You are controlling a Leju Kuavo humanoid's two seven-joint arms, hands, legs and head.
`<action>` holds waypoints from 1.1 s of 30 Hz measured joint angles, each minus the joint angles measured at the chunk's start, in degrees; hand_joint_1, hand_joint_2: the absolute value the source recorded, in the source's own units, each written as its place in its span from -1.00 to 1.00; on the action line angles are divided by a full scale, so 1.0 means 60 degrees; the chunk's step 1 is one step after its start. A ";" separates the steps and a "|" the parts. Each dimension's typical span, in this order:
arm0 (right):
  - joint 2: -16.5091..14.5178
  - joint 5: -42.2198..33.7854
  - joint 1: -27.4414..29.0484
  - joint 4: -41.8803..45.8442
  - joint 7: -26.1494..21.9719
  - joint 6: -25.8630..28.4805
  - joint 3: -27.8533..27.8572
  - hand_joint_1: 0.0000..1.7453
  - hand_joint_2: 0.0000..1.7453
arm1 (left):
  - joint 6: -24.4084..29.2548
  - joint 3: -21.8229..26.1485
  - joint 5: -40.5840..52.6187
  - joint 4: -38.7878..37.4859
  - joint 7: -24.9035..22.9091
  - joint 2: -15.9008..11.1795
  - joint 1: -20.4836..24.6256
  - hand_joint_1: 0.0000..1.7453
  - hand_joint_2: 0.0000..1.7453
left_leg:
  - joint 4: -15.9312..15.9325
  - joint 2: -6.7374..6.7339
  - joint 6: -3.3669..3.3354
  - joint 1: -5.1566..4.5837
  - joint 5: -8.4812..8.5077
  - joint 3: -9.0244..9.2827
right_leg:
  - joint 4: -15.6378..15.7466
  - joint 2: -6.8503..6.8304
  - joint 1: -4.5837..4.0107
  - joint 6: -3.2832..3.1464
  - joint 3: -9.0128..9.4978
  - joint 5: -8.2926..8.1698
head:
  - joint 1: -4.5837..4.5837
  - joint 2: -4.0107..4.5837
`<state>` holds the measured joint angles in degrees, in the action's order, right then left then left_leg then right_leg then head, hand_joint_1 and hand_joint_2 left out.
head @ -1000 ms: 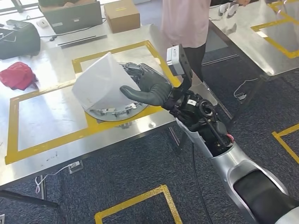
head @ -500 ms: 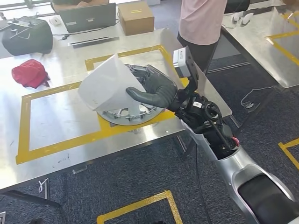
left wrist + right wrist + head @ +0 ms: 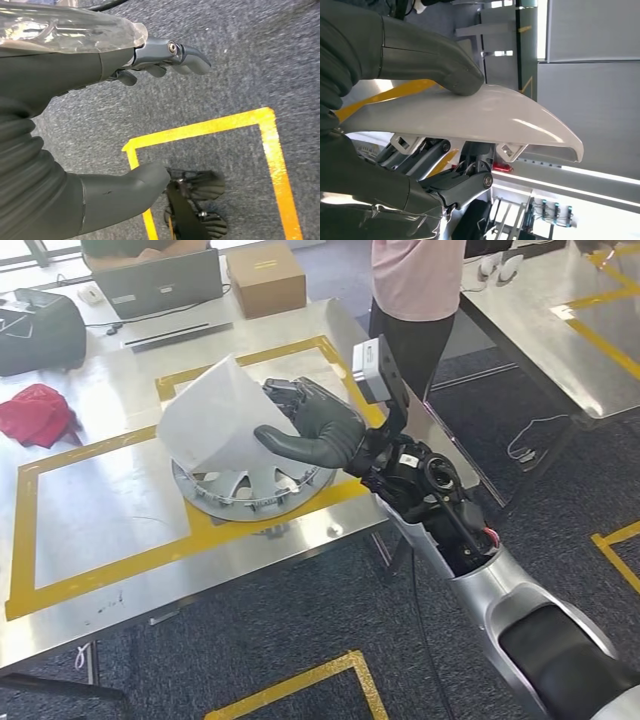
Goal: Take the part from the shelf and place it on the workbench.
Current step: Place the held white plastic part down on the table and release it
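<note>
Right hand (image 3: 321, 430) grips white panel (image 3: 219, 420), thumb on top, above round wheel cover (image 3: 249, 490) on workbench (image 3: 113, 510); left hand (image 3: 75, 125) hangs empty, fingers apart.

No text, label, brand or number can be read; the cardboard box (image 3: 266, 276) shows only a blurred yellow mark.

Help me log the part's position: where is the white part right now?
In the head view the white part is near the workbench's right end, gripped by the right hand and tilted over the round silver wheel cover on the yellow tape.
</note>
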<state>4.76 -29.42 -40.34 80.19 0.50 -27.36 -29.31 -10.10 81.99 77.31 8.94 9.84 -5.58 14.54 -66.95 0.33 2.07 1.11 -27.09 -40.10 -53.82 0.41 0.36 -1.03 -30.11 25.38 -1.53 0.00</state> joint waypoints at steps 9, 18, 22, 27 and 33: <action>-0.0004 -0.0004 -0.0102 -0.0002 -0.0030 -0.0024 -0.0005 1.00 1.00 | 0.0000 0.0000 -0.0002 0.0000 0.0007 -0.0003 0.0016 -1.00 1.00 | 0.1994 0.0017 -0.0425 -0.0007 0.0601 0.0959 | -0.0609 -0.0002 -0.0033 0.0389 -0.0122 0.0606 | -0.0016 0.0000; -0.0005 0.0013 -0.0118 -0.0096 -0.0149 -0.0124 -0.0052 1.00 1.00 | 0.0000 0.0000 -0.0004 0.0000 0.0032 0.0015 -0.0019 -1.00 1.00 | 0.2008 0.0072 -0.0486 -0.0096 0.0229 0.1470 | -0.0814 -0.0018 -0.0114 0.0189 -0.0668 -0.0218 | -0.0362 0.0000; -0.0047 0.0018 -0.0161 -0.0106 -0.0160 -0.0128 -0.0077 1.00 1.00 | 0.0000 0.0000 -0.0001 0.0000 0.0035 0.0039 -0.0012 -1.00 1.00 | 0.2051 0.0040 -0.0315 -0.0098 0.0186 0.1466 | -0.0122 -0.0025 -0.0140 0.0058 -0.0313 -0.0181 | -0.0398 0.0000; -0.0096 0.0017 -0.0182 -0.0122 -0.0165 -0.0135 -0.0094 1.00 1.00 | 0.0000 0.0000 -0.0001 0.0000 0.0036 0.0010 0.0002 -1.00 1.00 | -0.0208 0.0009 -0.0093 -0.0073 -0.0767 0.0278 | 0.0089 -0.0035 -0.0054 -0.0054 -0.0107 -0.0171 | -0.0155 0.0000; -0.0107 0.0018 -0.0145 -0.0175 -0.0162 -0.0138 -0.0121 1.00 1.00 | 0.0000 0.0000 0.0000 0.0000 0.0036 -0.0026 -0.0020 -1.00 1.00 | 0.1455 -0.0013 -0.0057 0.0006 0.0631 0.0645 | 0.0010 -0.0015 -0.0080 0.0065 0.0124 0.0111 | 0.0063 0.0000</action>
<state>4.13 -29.31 -41.21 79.14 -0.47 -28.19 -30.04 -10.10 81.99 77.31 8.94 10.05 -5.74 14.42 -58.21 0.25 1.72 1.15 -23.30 -36.23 -53.76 0.32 -0.12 -0.64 -29.37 26.04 -1.15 0.00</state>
